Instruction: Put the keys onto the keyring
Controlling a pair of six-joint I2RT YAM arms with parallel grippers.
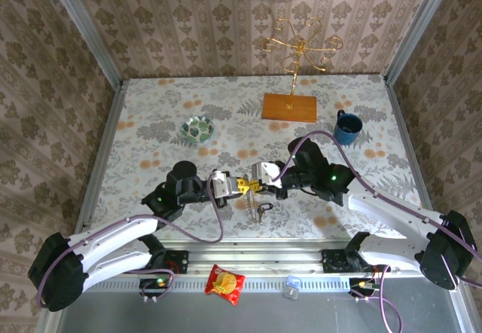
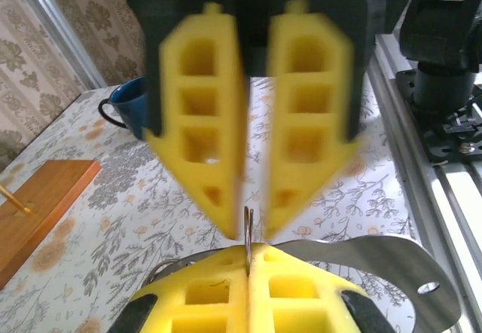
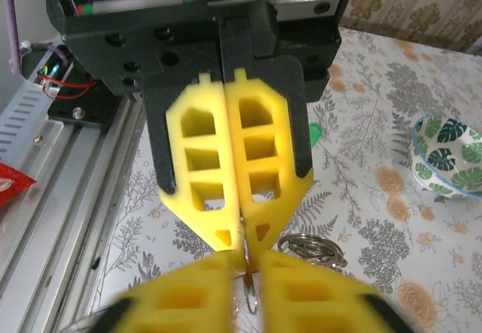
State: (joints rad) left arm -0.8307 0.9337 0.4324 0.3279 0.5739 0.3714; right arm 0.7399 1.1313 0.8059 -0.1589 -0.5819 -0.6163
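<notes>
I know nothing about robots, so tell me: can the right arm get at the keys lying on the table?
Probably yes. The keys lie uncovered on the table close beside the right gripper, whose jaws stand slightly open; nothing lies between.

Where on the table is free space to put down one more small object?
Free: the far left corner behind the bowl, and the strip between bowl and wooden base. Crowded: the middle near edge, where the left gripper and right gripper meet by the keys.

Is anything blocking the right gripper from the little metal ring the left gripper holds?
No, nothing visible is. The left gripper pinches the metal ring, and the right gripper has its open fingers on both sides of it.
</notes>
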